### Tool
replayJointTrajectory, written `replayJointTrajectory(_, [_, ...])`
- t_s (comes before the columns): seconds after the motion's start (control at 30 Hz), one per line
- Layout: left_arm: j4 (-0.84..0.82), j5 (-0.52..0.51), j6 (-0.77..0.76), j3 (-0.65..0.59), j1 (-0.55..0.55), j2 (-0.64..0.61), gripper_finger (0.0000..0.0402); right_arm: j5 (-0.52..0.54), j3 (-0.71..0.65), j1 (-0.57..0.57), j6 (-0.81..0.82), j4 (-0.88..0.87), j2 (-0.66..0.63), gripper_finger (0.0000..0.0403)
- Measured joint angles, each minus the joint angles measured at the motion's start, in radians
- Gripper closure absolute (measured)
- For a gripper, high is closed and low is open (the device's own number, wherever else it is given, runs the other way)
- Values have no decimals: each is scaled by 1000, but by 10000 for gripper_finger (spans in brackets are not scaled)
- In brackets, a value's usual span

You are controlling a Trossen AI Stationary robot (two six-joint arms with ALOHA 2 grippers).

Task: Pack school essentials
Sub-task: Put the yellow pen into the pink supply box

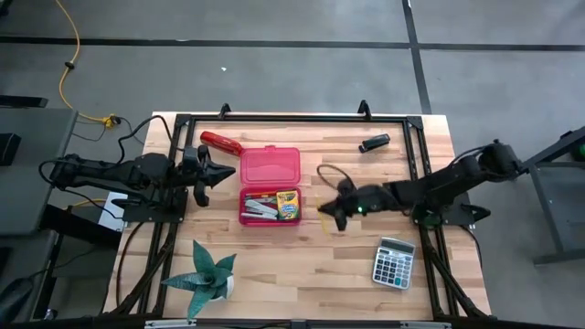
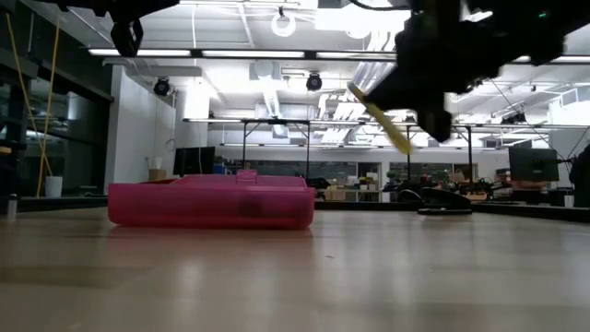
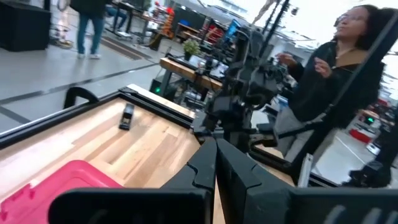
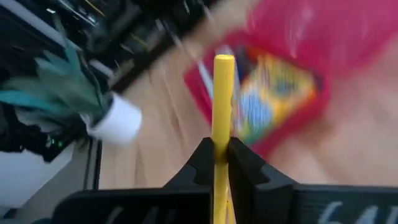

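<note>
While the yellow pencil [image 4: 222,112] is pinched between the right gripper's [image 1: 335,212] closed fingers and carried in the air just right of the pink hinged case [image 1: 270,186], packing looks partly done, not finished. The case lies open; its lower tray already holds the crayon box [image 1: 288,206] and, beside it, some pale and pink stick-shaped items too small to identify. Judged from this, the pencil is the piece in hand and goes into the case next. Further right of the case and nearer the front edge lies a calculator [image 1: 394,262]; behind the case to the right, a small dark object [image 1: 374,143]; behind it to the left, a red tool [image 1: 220,142]. Whether these are to be packed cannot be told. The left gripper [image 1: 203,175] waits just left of the case, fingers closed on nothing. A green spiky plant [image 1: 203,278] stands in front of the case, to the left.
</note>
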Motion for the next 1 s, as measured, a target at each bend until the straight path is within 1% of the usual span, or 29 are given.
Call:
replayJointTrajectory(0.07, [0,-16,-3,0,0,3,401,-24,1,-56,-105,64,0,402])
replayJointTrajectory(0.23, [0,-18,-28,0,0,13,401,-156,96,-176,-378,73,6,402])
replayJointTrajectory(0.4, [2,-17,-29,0,0,14,401,-317,192,-248,-536,106,6,402])
replayJointTrajectory(0.47, [13,-17,-28,0,0,14,402,-351,217,-260,-572,130,6,402])
replayJointTrajectory(0.6, [25,-10,-26,0,0,14,402,-358,236,-267,-613,135,6,402])
replayJointTrajectory(1.0, [23,-7,-7,0,0,14,401,-348,237,-266,-614,138,6,402])
